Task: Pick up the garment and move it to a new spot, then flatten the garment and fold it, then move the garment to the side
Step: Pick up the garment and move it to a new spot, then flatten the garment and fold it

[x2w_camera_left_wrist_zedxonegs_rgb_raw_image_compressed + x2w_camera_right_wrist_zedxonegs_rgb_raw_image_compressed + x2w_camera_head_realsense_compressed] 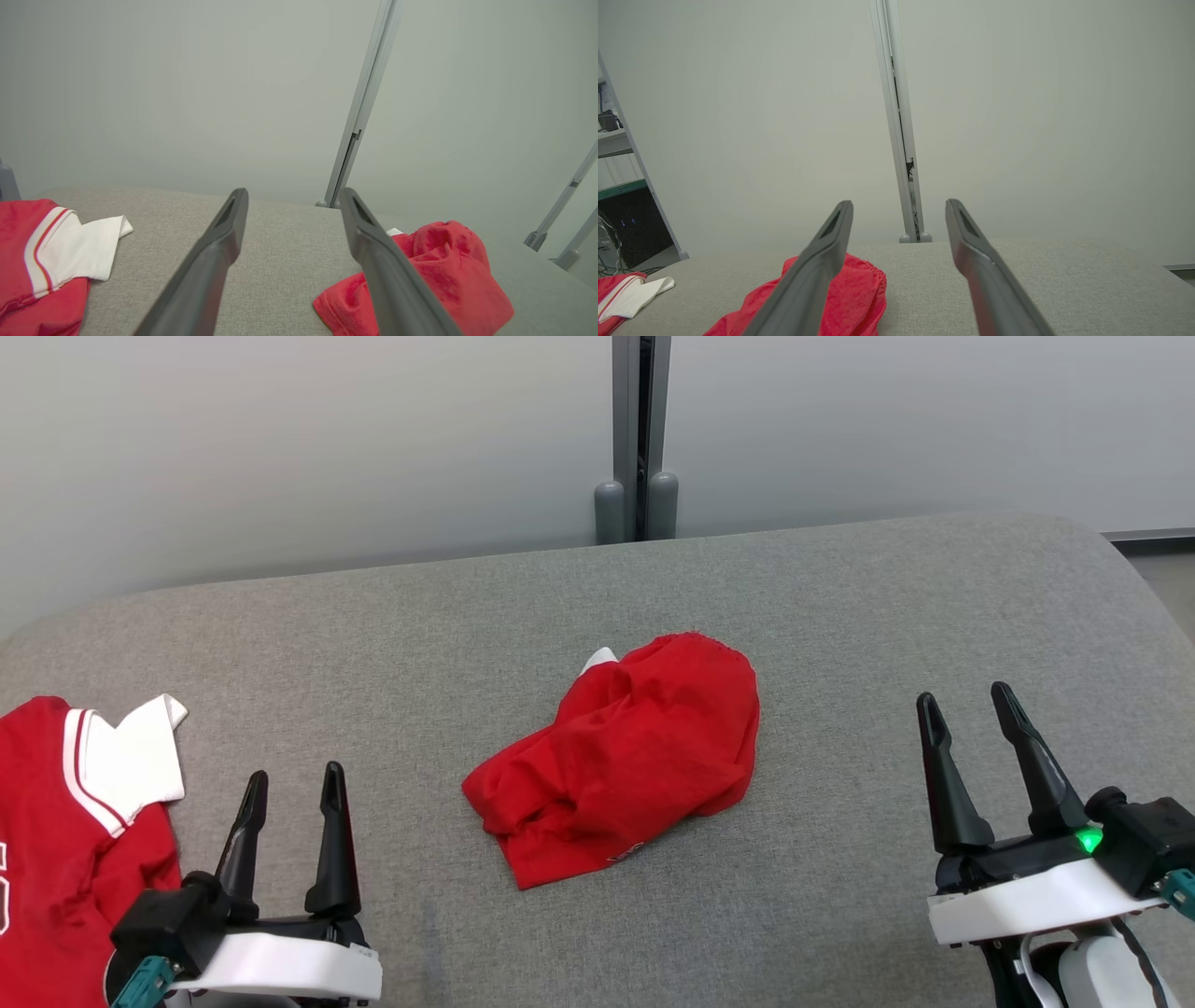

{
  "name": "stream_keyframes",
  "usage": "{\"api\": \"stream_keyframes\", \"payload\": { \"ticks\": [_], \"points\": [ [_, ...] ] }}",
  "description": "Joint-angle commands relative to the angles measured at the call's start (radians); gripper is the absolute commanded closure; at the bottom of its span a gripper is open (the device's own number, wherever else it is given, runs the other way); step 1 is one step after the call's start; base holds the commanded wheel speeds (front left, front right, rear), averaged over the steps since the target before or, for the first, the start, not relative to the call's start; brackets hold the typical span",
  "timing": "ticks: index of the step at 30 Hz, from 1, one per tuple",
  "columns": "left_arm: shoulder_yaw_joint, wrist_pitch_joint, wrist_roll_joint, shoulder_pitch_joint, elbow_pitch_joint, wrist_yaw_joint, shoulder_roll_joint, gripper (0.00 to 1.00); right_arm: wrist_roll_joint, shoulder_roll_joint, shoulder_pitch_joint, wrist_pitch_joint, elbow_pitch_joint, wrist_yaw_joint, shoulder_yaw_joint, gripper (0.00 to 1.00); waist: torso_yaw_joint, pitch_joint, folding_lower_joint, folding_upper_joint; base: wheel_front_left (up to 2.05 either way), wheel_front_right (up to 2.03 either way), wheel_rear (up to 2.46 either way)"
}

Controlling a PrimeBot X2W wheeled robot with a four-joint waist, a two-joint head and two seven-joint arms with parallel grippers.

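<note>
At the far left edge of the grey fabric-covered table [840,616] lies a red jersey with white sleeve and red-striped white trim [65,821], its sleeve pointing toward the middle. Just to its right hangs the left pincer [296,771], its two dark fingers spread apart with nothing between them, and its white base close beside the jersey's hem. In the left wrist view the jersey lies off to the left of the fingers and bare grey cloth shows in the gap between them.

Right of this pincer, with a strip of bare table between, lies the crumpled red garment with a small white tag at its far edge [635,756]. It sits about in the middle of the table, bunched into a rounded heap, with a flatter corner reaching toward the near edge. It touches neither pincer. Nothing lies on it or in the bare stretches on either side of it.

Farther right, well apart from the garment, the right pincer [963,693] is likewise spread wide and empty, a green light glowing on its base. In the right wrist view the garment lies low on the left, partly behind the left finger.

Behind the table stands a pale wall with a grey upright post [640,439]
</note>
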Motion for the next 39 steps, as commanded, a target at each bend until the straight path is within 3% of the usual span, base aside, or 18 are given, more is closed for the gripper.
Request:
{"api": "stream_keyframes", "payload": {
  "ticks": [1,28,39],
  "points": [
    [0.006,-0.005,0.004,0.004,0.002,-0.007,-0.001,0.0,0.0,-0.007,0.006,0.0,0.004,0.002,-0.001,0.0,0.0,0.0,0.0,0.0,0.0,0.0,0.0],
    [0.001,-0.002,0.011,-0.006,0.05,-0.035,-0.027,0.0,0.002,-0.019,-0.004,0.0,0.013,0.002,0.014,0.0,0.024,-0.007,0.0,0.0,0.0,0.0,0.0],
    [-0.092,0.205,-0.034,-0.035,0.16,-0.093,-0.026,0.0,0.009,-0.016,-0.023,0.0,0.014,0.002,0.021,0.0,0.009,0.018,0.0,0.0,0.0,0.0,0.0]
  ]
}}
